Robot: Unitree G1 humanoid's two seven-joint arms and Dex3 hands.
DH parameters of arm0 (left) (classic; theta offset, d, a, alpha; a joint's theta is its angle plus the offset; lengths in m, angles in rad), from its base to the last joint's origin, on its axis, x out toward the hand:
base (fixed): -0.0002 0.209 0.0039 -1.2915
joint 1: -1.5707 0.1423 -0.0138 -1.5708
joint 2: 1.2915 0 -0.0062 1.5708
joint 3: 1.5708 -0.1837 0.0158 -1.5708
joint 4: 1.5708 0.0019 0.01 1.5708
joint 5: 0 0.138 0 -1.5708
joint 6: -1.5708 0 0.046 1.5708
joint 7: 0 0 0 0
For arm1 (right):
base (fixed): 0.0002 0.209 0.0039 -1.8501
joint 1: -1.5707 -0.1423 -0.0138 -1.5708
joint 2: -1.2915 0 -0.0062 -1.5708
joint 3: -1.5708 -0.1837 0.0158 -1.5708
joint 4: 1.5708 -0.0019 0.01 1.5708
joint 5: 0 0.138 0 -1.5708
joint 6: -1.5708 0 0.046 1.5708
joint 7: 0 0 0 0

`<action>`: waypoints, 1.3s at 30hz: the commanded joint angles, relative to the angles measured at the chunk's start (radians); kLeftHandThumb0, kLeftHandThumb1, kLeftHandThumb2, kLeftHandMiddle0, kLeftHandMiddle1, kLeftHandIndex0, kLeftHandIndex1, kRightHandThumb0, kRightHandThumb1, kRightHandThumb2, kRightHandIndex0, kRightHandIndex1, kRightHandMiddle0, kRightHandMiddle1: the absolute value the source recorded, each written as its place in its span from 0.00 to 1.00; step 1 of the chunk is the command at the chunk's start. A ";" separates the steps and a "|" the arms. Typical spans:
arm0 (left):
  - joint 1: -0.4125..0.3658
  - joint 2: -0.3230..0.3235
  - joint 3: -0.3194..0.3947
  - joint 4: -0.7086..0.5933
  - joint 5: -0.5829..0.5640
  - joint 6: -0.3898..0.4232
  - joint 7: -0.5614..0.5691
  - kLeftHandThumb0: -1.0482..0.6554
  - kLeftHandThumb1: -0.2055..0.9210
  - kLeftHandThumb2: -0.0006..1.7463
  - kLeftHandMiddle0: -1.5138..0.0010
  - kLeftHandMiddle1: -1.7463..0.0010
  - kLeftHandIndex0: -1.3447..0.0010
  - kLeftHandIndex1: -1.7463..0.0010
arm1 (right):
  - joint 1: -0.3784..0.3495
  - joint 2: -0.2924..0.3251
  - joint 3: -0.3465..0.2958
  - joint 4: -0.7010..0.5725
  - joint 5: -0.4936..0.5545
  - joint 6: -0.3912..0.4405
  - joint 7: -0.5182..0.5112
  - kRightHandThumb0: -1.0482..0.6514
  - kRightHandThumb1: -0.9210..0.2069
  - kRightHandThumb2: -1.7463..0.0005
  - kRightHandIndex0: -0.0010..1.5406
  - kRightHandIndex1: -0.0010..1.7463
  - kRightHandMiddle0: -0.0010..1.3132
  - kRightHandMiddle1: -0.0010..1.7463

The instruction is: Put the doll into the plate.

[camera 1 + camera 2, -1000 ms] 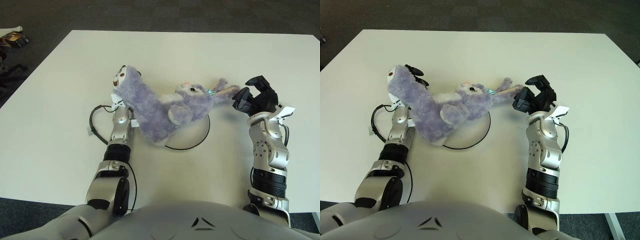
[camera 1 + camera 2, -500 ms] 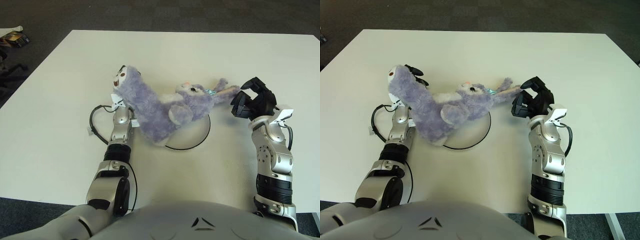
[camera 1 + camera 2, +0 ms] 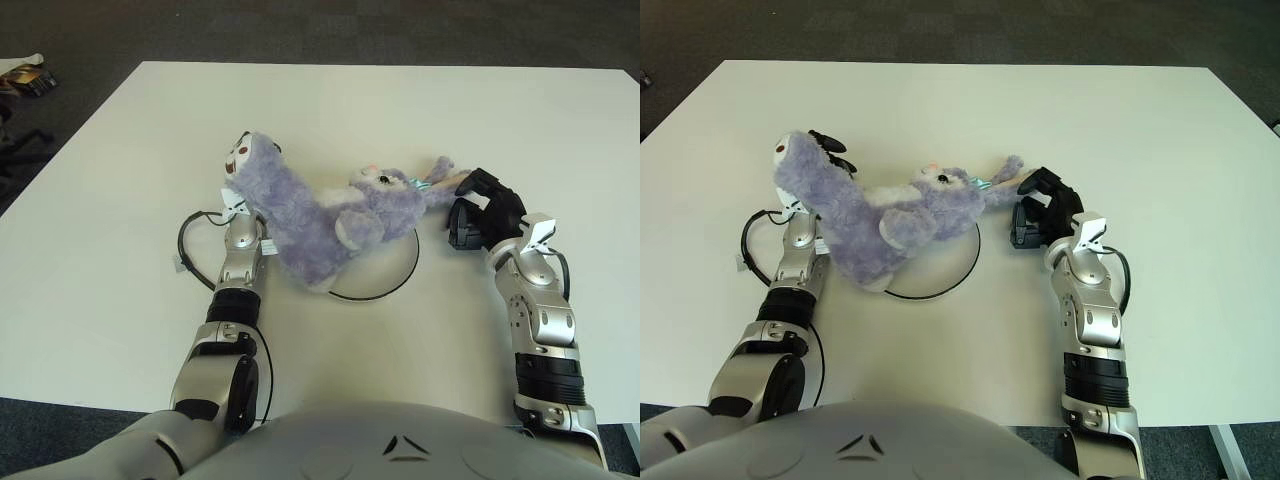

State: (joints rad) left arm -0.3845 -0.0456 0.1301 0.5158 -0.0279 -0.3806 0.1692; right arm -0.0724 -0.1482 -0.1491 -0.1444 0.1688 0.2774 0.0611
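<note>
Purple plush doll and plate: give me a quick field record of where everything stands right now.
doll: purple plush doll lying across the plate, one end raised at upper left, ears stretched right
plate: pale round plate with dark rim, mostly covered by the doll
left hand: left hand behind the doll's raised end, grip hidden
right hand: right hand at the doll's outstretched ears
table: white table

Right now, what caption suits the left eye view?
Left hand holds purple doll over the plate; right hand at its ear.

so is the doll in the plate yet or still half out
Half out. The purple plush doll lies across the plate rim, one end raised over the left hand, ears reaching the right hand.
</note>
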 commanded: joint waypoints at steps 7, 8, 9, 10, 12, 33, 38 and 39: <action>0.073 -0.011 -0.002 0.025 -0.011 0.003 -0.021 0.61 0.32 0.87 0.59 0.00 0.54 0.00 | -0.040 0.034 0.017 0.089 -0.026 -0.034 -0.027 0.61 0.81 0.04 0.56 0.98 0.46 1.00; 0.074 -0.013 -0.002 0.025 -0.012 0.001 -0.022 0.61 0.32 0.87 0.59 0.00 0.54 0.00 | -0.045 0.037 0.017 0.097 -0.027 -0.038 -0.030 0.61 0.81 0.05 0.56 0.98 0.46 1.00; 0.074 -0.015 -0.002 0.026 -0.015 -0.002 -0.025 0.61 0.32 0.87 0.59 0.00 0.54 0.00 | -0.054 0.043 0.014 0.114 -0.028 -0.044 -0.037 0.61 0.81 0.05 0.56 0.98 0.46 1.00; 0.074 -0.016 -0.002 0.026 -0.016 -0.004 -0.027 0.61 0.32 0.87 0.59 0.00 0.54 0.00 | -0.061 0.047 0.013 0.126 -0.030 -0.049 -0.043 0.61 0.80 0.06 0.56 0.98 0.45 1.00; 0.075 -0.017 -0.004 0.029 -0.015 -0.010 -0.032 0.61 0.32 0.87 0.59 0.00 0.54 0.00 | -0.079 0.058 0.008 0.155 -0.037 -0.053 -0.067 0.61 0.79 0.06 0.55 0.98 0.45 1.00; 0.083 -0.014 -0.032 0.046 0.030 -0.051 -0.034 0.61 0.34 0.85 0.60 0.00 0.56 0.00 | -0.207 0.167 -0.084 0.435 0.016 -0.250 -0.151 0.61 0.89 0.00 0.60 1.00 0.54 0.95; 0.087 -0.015 -0.037 0.040 0.025 -0.052 -0.041 0.61 0.34 0.85 0.60 0.00 0.56 0.00 | -0.217 0.186 -0.093 0.534 0.012 -0.431 -0.133 0.44 0.69 0.14 0.73 1.00 0.49 0.99; 0.089 -0.016 -0.038 0.038 0.024 -0.051 -0.042 0.61 0.34 0.85 0.60 0.00 0.56 0.00 | -0.219 0.188 -0.095 0.553 0.012 -0.462 -0.128 0.42 0.66 0.16 0.75 1.00 0.49 0.99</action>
State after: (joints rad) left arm -0.3784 -0.0575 0.0952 0.5190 -0.0042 -0.4241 0.1380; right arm -0.3132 0.0188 -0.2337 0.3254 0.1702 -0.1329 -0.0734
